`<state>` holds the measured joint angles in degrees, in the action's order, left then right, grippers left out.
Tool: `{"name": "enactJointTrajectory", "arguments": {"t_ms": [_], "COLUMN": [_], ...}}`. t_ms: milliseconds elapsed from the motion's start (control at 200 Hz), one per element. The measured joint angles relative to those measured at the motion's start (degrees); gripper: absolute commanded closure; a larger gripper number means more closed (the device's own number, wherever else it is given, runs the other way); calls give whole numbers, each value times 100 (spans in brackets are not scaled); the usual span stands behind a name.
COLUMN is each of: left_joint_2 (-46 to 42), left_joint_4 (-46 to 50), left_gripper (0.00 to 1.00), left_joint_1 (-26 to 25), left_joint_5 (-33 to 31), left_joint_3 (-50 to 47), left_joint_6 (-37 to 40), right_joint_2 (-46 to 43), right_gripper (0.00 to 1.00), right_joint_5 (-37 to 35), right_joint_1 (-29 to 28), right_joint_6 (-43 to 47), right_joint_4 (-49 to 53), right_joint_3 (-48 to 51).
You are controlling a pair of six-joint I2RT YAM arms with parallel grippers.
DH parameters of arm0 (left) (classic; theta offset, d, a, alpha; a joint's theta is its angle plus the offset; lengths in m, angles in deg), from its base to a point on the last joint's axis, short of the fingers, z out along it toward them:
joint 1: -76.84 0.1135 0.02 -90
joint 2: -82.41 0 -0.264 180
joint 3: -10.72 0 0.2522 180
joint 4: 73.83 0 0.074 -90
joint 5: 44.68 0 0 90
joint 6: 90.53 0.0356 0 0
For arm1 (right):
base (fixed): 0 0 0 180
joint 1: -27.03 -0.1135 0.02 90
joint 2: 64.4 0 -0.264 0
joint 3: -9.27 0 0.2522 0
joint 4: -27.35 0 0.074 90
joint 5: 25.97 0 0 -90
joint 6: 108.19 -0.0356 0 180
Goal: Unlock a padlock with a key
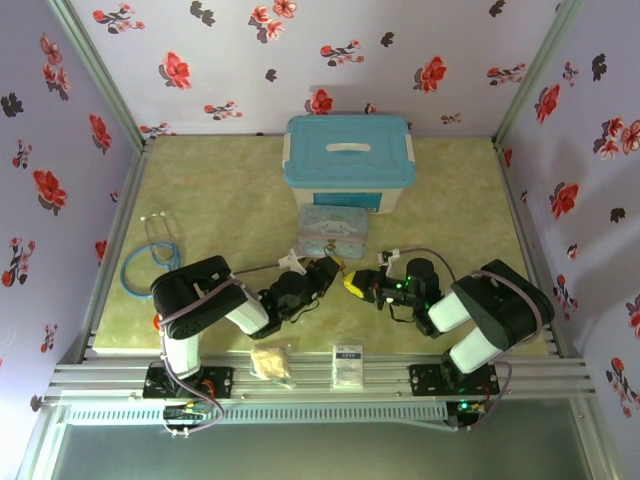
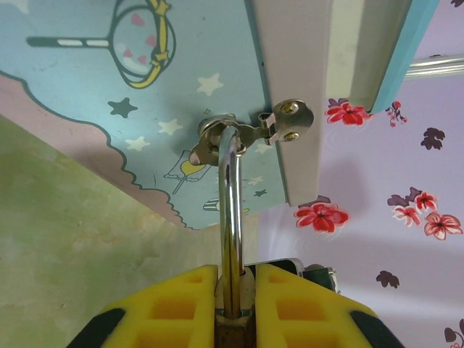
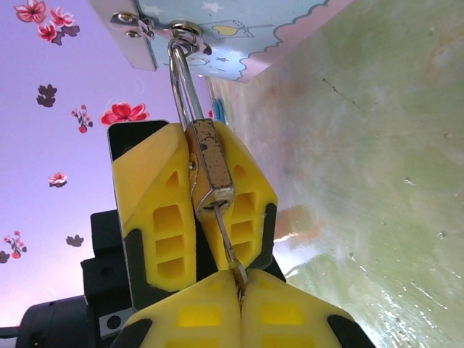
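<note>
Flowered purple walls and an olive bench: key meets padlock at the blue tin.

Hanging by its shackle from the tin's hasp, the padlock has its brass body pinched by the left pincer. The right pincer is pressed together on the thin dark key, whose tip sits at the keyhole end of the body; how deep it has gone I cannot tell. The likely trouble is in the turn. So slim a key could slip or roll between the pads, or bend if it is twisted while only partly seated. The lock could also rotate in the left grip and, through the shackle, drag the light tin across the bench.
</note>
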<state>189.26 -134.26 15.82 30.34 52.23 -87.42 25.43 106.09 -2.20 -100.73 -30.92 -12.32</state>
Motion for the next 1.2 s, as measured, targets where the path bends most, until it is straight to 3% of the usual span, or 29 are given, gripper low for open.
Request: {"name": "enactJointTrajectory", "arguments": {"t_ms": [705, 1200], "left_joint_2": [229, 570], "left_joint_4": [-107, -28], "left_gripper": [100, 100], "left_joint_1": [13, 13], "left_joint_5": [-9, -2], "left_joint_3": [85, 170], "left_joint_6": [87, 31], "right_joint_2": [192, 573], "right_gripper": [100, 100], "right_joint_5": [33, -348], "right_joint_1": [155, -37], "right_joint_6": [-214, -179], "right_joint_4": [-55, -15], "right_joint_3": [-7, -7]}}
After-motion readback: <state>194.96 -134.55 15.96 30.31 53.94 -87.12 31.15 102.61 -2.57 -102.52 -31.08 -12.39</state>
